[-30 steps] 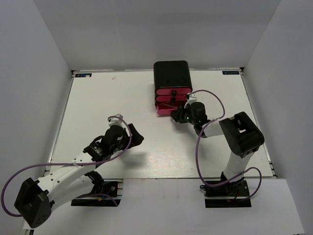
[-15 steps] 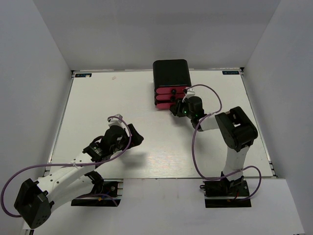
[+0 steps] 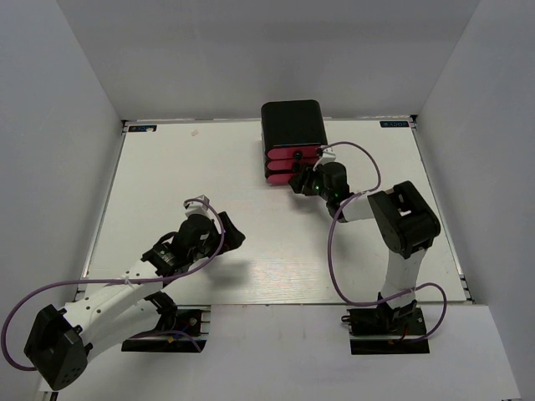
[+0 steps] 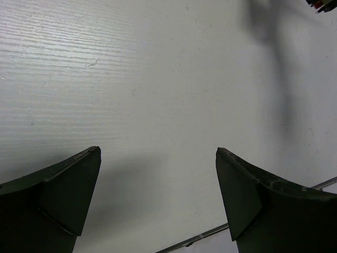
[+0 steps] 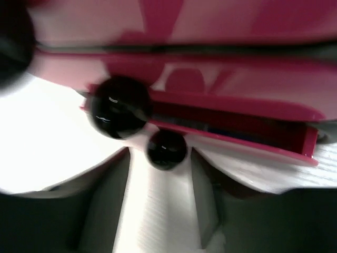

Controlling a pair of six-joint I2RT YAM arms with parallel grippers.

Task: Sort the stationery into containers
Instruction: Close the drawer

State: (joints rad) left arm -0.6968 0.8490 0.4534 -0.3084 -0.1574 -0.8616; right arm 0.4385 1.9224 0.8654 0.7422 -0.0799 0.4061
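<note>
The containers (image 3: 292, 125) are a black box at the table's far edge, with stacked pink drawer fronts (image 3: 292, 161) facing me. My right gripper (image 3: 303, 181) sits right against the lowest front. In the right wrist view its jaws (image 5: 159, 156) stand slightly apart on either side of a small black knob (image 5: 166, 149), with a thin gap on each side. A second knob (image 5: 117, 107) sits above and to the left. The lowest drawer (image 5: 231, 105) is ajar by a narrow dark slit. No stationery shows in any view. My left gripper (image 3: 230, 236) (image 4: 158, 158) hangs open over bare table.
The white table (image 3: 167, 184) is enclosed by grey walls on the left, right and back. Purple cables loop from both arms. The right arm's elbow (image 3: 405, 221) stands to the right of the box. A thin table seam (image 4: 210, 234) runs beneath the left fingers.
The lowest drawer, pulled out a second ago, has slid back nearly flush. My right gripper followed it toward the box, and its jaws widened a little. The left arm has not moved.
</note>
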